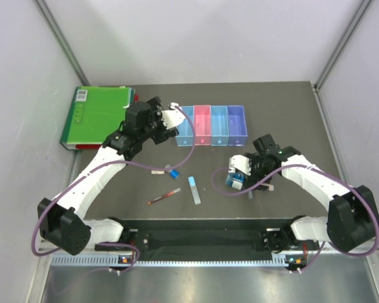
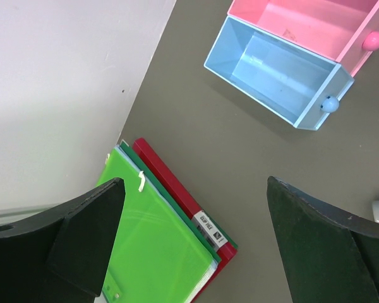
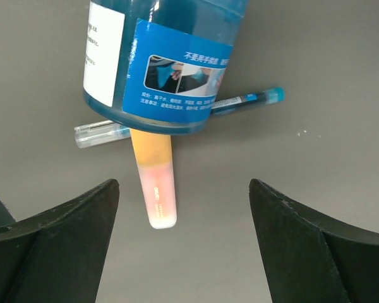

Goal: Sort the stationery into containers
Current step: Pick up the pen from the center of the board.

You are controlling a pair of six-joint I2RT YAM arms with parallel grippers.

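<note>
Right claw (image 3: 183, 186) stands wide and grips nothing, its two dark fingers (image 3: 57, 240) spread to either side of an orange-pink marker (image 3: 155, 183) that lies on the grey surface (image 3: 316, 50). In the right wrist view a blue bottle (image 3: 164, 57) with a printed label covers the marker's upper end and the middle of a dark teal pen (image 3: 246, 100) lying crosswise.

Left claw (image 2: 194, 182) is wide too and holds nothing. It hangs just beside the leftmost bin of the row of four bins (image 1: 211, 125), which are light blue, pink, light blue and violet-blue and sit at the far middle of the surface.

Between the two arms lie a thin red pen (image 1: 164, 197), a pale blue flat stick (image 1: 194, 189), a small blue cap (image 1: 174, 172) and, just left of the cap, a tiny white block (image 1: 156, 171). A green binder (image 1: 98, 117) lies at the far left.
</note>
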